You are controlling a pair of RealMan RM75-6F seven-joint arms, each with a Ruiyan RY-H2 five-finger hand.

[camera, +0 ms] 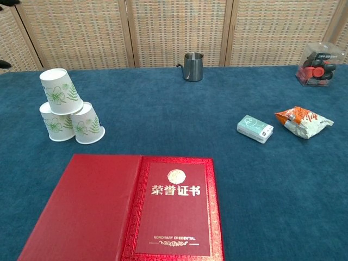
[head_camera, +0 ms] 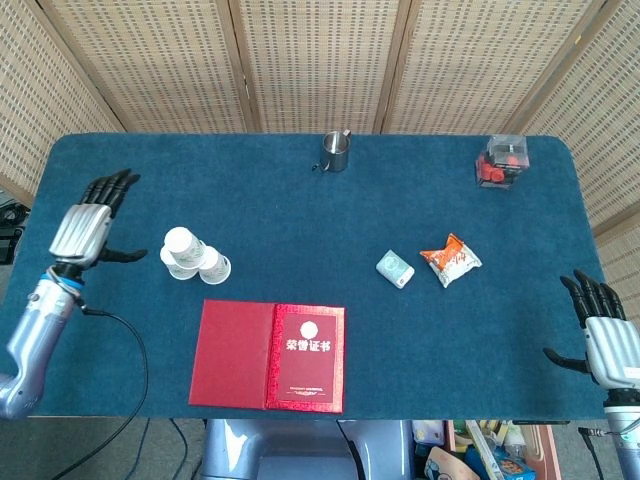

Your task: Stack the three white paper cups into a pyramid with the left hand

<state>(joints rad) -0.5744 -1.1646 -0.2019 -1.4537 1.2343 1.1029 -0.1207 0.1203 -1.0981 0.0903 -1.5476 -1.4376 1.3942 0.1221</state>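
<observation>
- Head view: the left hand (head_camera: 85, 222) hangs over the table's (head_camera: 300, 215) left edge, back of the hand facing the camera, fingers spread and pointing toward the far side, thumb out toward the cups; it holds nothing.
- Its grey forearm runs from the wrist toward the near-left corner, with a black cable (head_camera: 120, 390) looping off the table edge.
- The cups (head_camera: 190, 255) stand well apart from that hand, to its right, just beyond the far-left corner of the red folder (head_camera: 268, 355).
- Seen from above, the top cup's round base shows nearest the left hand, with two more rims overlapping beside it.
- The right hand (head_camera: 605, 335) is at the near-right corner, fingers spread and pointing away, holding nothing.
- A steel jug (head_camera: 335, 151) sits at the far edge, a clear box with red parts (head_camera: 501, 161) at the far right, and a small pack (head_camera: 395, 268) lies beside an orange snack bag (head_camera: 450, 259).
- Chest view: three white cups with green leaf prints form a pyramid, all mouth-down.
- The two lower cups (camera: 73, 126) stand touching side by side; the top cup (camera: 60, 91) rests across their bases, its long axis tilted, base leaning left.
- Only a dark sliver shows at the upper-left frame edge; I cannot tell whether it is the hand.
- The folder lies open, flat, near the pyramid.
</observation>
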